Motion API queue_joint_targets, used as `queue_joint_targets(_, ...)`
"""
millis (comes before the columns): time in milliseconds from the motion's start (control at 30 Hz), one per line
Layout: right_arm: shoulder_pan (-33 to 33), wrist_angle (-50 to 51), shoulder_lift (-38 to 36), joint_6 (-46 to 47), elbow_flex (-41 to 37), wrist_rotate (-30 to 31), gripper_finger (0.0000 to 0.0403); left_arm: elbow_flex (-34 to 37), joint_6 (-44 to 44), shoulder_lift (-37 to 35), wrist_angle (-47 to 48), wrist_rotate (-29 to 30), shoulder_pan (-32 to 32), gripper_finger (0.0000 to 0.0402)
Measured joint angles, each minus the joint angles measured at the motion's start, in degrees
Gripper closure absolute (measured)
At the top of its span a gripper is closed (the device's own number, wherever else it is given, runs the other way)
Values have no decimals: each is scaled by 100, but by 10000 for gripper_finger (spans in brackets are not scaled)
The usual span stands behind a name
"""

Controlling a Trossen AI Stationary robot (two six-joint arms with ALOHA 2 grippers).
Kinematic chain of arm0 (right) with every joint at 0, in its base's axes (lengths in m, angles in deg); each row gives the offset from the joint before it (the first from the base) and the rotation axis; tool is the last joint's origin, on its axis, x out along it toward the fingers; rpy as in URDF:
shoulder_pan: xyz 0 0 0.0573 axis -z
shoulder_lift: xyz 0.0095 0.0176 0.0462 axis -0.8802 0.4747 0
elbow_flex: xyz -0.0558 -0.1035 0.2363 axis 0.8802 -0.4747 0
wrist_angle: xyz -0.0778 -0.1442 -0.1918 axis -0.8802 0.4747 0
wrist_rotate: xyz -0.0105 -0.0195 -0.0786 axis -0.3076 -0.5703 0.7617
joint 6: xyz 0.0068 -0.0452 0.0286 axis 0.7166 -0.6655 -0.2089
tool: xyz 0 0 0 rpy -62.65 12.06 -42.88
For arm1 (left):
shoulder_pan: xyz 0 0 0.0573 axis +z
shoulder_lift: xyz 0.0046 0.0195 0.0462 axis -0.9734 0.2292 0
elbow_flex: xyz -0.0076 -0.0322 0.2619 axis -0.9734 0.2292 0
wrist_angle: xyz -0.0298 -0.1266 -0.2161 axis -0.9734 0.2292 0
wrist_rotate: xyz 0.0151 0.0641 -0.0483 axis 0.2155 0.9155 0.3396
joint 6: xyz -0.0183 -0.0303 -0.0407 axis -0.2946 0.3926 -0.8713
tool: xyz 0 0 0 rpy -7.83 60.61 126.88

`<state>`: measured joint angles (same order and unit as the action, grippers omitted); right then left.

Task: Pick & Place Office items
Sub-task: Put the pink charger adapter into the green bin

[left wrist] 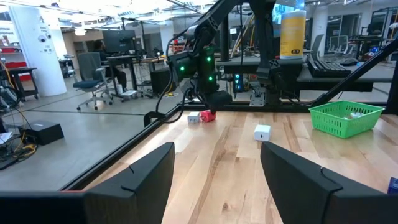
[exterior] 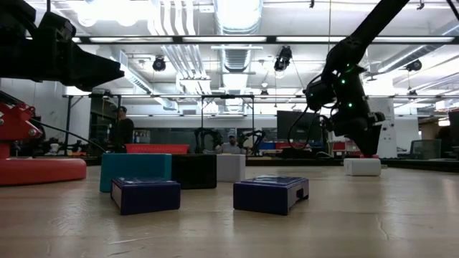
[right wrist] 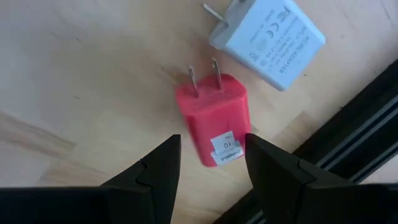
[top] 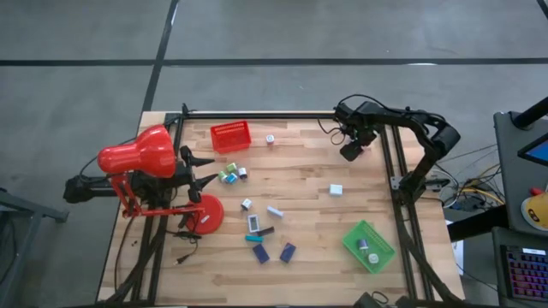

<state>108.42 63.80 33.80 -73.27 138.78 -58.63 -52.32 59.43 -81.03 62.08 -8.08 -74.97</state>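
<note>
across the high view, a pale wooden table [top: 308,184] fills the middle of the frame. at left centre a big red desk lamp [top: 137,156] hides most of the left gripper [top: 204,171], whose dark fingers poke out apart, holding nothing. small office items [top: 257,224] lie scattered at centre and lower centre: white, navy and teal blocks. a red plastic mesh tray [top: 230,136] sits at upper centre, a green plastic mesh tray [top: 369,246] at lower right. the right gripper [top: 350,151] hangs at the upper right of the table.

low down, in the table-level view, two navy blocks [exterior: 271,194] lie in the foreground, a teal block [exterior: 135,169] behind them at left, and a white block [exterior: 362,166] at right under the dark arm.

from the left wrist view, its two fingers [left wrist: 149,177] stand wide apart at the bottom; no writing is readable there.

under the right wrist view, a red two-prong plug adapter [right wrist: 214,115] lies on the wood at centre, its small white label reading "10". a white plug adapter [right wrist: 268,38] at top right carries ce marks and fine print too small to read. the right fingers [right wrist: 155,168] stand apart either side of the red adapter's end; whether they touch it i cannot tell.
</note>
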Motion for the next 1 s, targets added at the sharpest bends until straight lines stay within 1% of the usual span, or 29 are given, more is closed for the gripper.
queue_joint_targets(400, 88, -101, 85, -72, 4, 22, 232, 2, -2, 0, 1, 1, 2, 156)
queue_joint_targets(600, 95, -101, -38, -76, 26, -109, 232, 1, 0, 0, 1, 0, 0, 156)
queue_joint_targets(1000, 92, -105, -150, -96, -15, -116, 232, 1, 0, 0, 0, 2, 1, 156)
